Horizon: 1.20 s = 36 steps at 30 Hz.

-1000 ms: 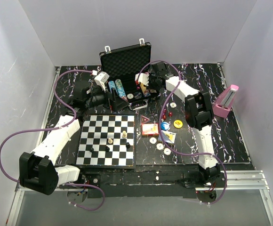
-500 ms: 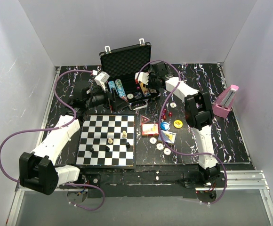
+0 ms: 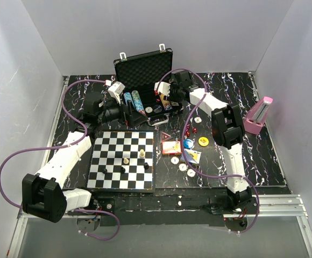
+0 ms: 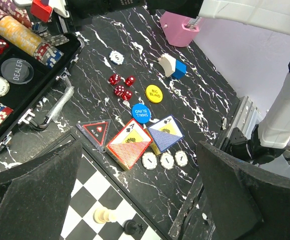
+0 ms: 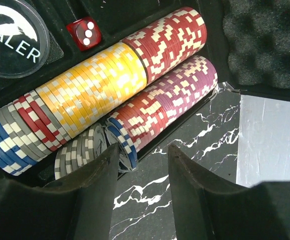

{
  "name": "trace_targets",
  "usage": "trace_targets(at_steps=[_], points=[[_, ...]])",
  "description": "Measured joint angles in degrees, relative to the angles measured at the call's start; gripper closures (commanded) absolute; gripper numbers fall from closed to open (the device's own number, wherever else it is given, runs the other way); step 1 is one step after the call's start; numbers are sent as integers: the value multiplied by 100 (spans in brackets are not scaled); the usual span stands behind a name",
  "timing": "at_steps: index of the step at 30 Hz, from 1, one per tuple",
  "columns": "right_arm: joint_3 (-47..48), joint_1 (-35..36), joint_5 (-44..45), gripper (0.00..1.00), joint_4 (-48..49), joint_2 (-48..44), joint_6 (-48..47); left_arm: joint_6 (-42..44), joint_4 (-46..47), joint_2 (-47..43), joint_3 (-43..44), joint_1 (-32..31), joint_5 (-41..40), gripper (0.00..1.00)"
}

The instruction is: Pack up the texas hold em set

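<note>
The black briefcase [image 3: 143,67] stands open at the back, its foam lid up. Rows of yellow chips [image 5: 95,85], red chips [image 5: 165,40] and purple chips [image 5: 185,85] lie in its tray [image 5: 110,15], with a red die [image 5: 84,31] and a dealer button [image 5: 10,30]. My right gripper [image 5: 142,162] hangs open at the case's right edge. Nothing is between its fingers, and a blue chip [image 5: 126,145] leans just ahead of the left one. My left gripper [image 4: 140,200] is wide open and empty, above the near side of the case.
Loose on the table: red dice [image 4: 121,86], yellow button [image 4: 154,93], blue button [image 4: 141,111], two card decks [image 4: 130,145], four white chips [image 4: 165,160], a triangular marker [image 4: 96,131]. The chessboard [image 3: 122,160] lies in front; the pink metronome [image 3: 258,115] stands at right.
The right gripper's jaws have parted at the case's right end. Neither arm has otherwise shifted.
</note>
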Motion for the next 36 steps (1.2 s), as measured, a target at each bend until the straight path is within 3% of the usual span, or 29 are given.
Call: trace_targets(at_steps=[18,22,24,28,31,36], points=[[-315,-85,66,51,518,-564,-83,-79,118,0,0,0,87,2],[-669,-90,103,47,857,-649,203,-87,131,0,0,0,90,2],[-964,-90,184,42,1228,-767,586,-92,131,0,0,0,87,2],[-1248,-90,402,42,1628,-1060,1755,-90,120,0,0,0,81,2],[-933,-103,629,55,1401,-1169,2927,-90,109,0,0,0,81,2],[-17,-201,684,65,597,-1167,4953,-90,103,0,0,0,79,2]])
